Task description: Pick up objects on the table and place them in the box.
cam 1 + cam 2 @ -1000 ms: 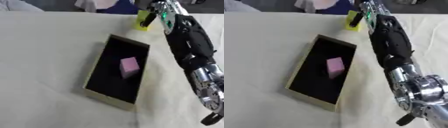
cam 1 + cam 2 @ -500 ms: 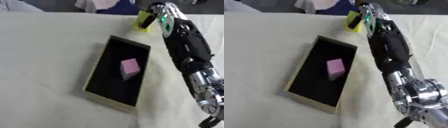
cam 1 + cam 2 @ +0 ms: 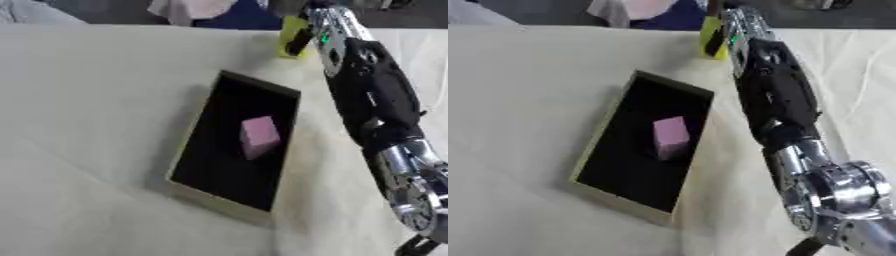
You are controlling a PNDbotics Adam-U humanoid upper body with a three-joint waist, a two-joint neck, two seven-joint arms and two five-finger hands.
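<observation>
one pink block already lay in the box. the right hand had stretched further across the surface to the yellow object; finger state could not be told, so pickup remained unconfirmed.

Even soft light, slight overall blur, faint shadows.
</observation>
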